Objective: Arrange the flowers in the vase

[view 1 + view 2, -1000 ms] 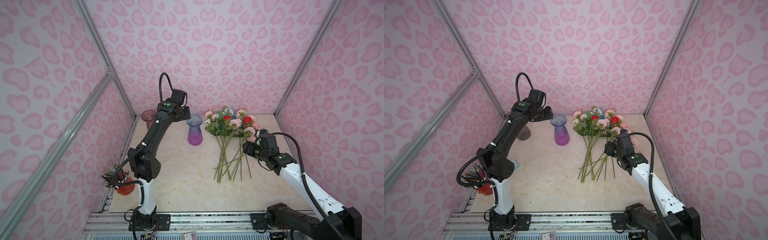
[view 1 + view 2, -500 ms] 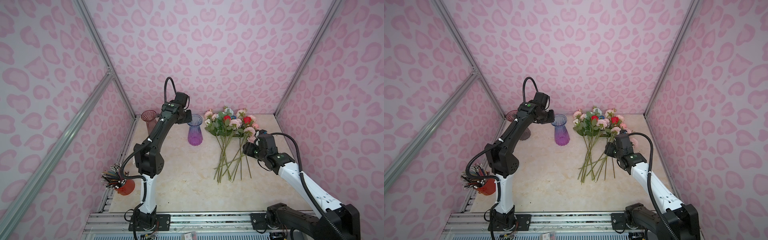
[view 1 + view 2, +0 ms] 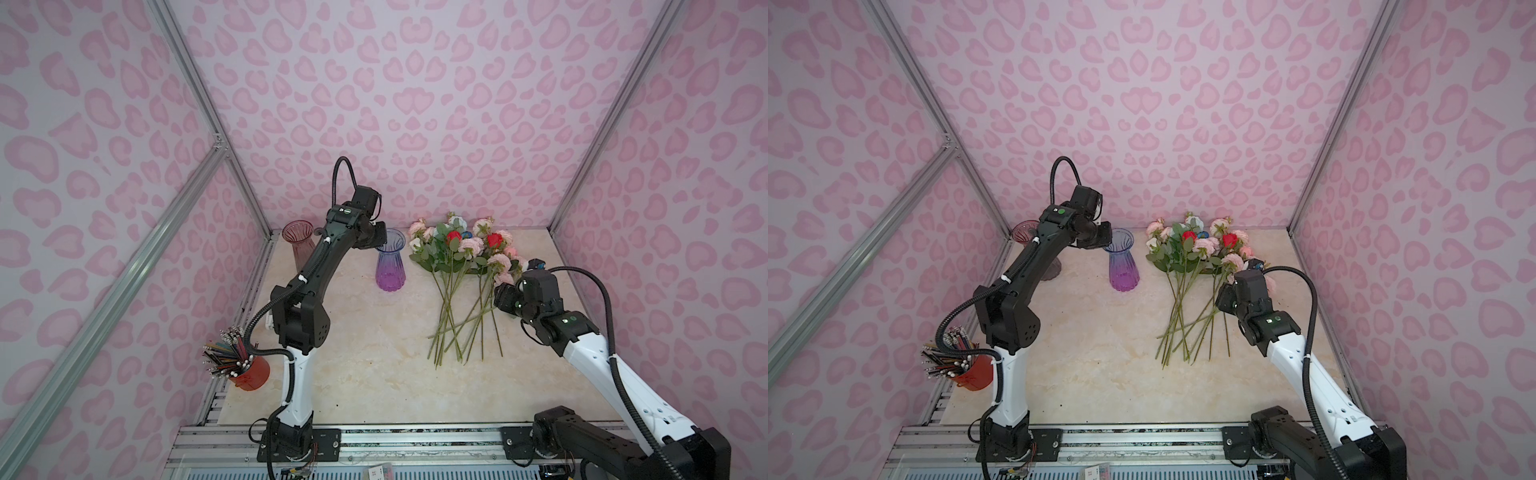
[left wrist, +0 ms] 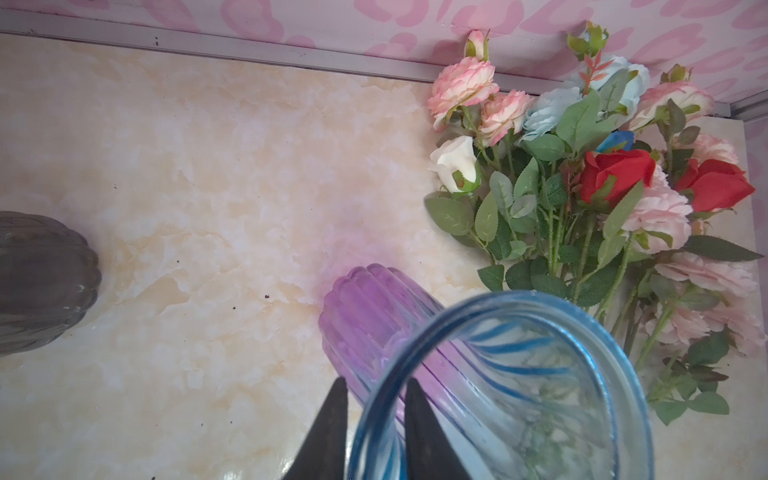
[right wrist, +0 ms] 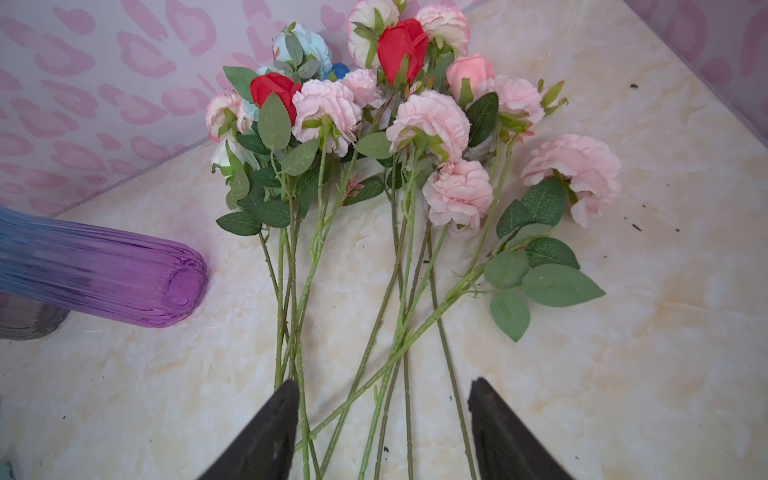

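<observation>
The vase (image 3: 390, 266) (image 3: 1122, 266) is ribbed glass, blue at the mouth and purple at the base, and it stands upright at the back centre. My left gripper (image 3: 380, 245) (image 4: 376, 380) is closing on its rim, with one finger inside the mouth and one outside. The flowers (image 3: 461, 249) (image 3: 1200, 249) (image 4: 582, 187) lie in a fanned bunch to the vase's right, with pink, red, white and blue heads toward the back wall. My right gripper (image 3: 498, 300) (image 5: 384, 380) hovers open over their green stems (image 5: 399, 324), and the stems lie well below its fingers.
A brownish-pink glass vase (image 3: 298, 245) (image 4: 41, 282) stands in the back left corner. A red cup of pencils (image 3: 249, 372) sits off the table's left edge. Pink patterned walls close in the back and both sides.
My left gripper has come down a little at the blue-purple vase's rim, and its jaws are closing on it. The right gripper has barely shifted over the stems.
</observation>
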